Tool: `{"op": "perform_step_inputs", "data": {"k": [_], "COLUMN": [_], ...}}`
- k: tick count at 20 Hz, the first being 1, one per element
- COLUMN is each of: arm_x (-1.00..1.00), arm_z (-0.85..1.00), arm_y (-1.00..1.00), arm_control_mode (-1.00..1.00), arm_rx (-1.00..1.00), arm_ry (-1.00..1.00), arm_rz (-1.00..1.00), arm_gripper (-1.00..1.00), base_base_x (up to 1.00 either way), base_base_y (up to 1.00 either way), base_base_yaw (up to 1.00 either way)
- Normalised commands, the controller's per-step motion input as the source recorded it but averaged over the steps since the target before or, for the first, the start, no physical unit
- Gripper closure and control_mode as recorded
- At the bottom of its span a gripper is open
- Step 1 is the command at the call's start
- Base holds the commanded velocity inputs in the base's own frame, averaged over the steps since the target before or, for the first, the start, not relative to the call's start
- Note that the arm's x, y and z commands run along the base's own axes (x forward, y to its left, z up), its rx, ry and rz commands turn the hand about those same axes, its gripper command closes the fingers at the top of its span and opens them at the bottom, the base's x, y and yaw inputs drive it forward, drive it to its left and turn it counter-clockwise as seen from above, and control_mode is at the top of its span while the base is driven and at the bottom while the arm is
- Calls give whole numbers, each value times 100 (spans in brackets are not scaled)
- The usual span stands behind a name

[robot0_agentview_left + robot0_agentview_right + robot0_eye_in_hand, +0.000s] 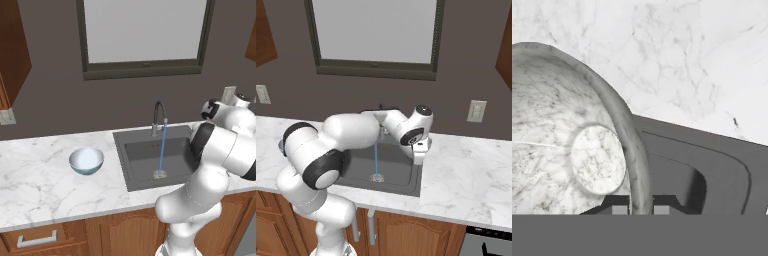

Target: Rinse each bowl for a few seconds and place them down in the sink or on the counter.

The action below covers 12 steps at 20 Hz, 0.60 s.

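In the hand view, my gripper (640, 210) is shut on the rim of the grey-white speckled bowl (567, 150). The bowl is roughly upright, with its stone-like inside and round inner bottom facing the camera. It hangs over the right end of the dark sink (712, 165), beside the marble counter (687, 60). From the right base view, my gripper (418, 157) points down at the sink's (401, 172) right rim. The light blue bowl (86, 160) stands upright on the counter (40, 185), left of the sink (150, 150).
The gooseneck faucet (159, 112) stands behind the basin, and a thin stream of water (162, 150) runs from it onto the drain. A window is set in the dark wall behind. Brown cabinets run below the counter. Bare marble (471, 170) extends right of the sink.
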Motion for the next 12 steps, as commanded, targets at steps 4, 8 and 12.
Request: {"op": "perform_step_inputs", "data": {"k": [4, 8, 12], "arm_x": [23, 22, 24], "arm_z": [-1, -4, -6], "arm_y": [23, 26, 26], "arm_control_mode": [-100, -100, -100], "arm_rx": [0, 0, 0], "arm_ry": [8, 8, 8], "arm_rz": [9, 9, 9], "arm_gripper": [100, 100, 100], "base_base_x": [0, 0, 0], "base_base_y": [0, 0, 0], "base_base_yaw": [0, 0, 0]}}
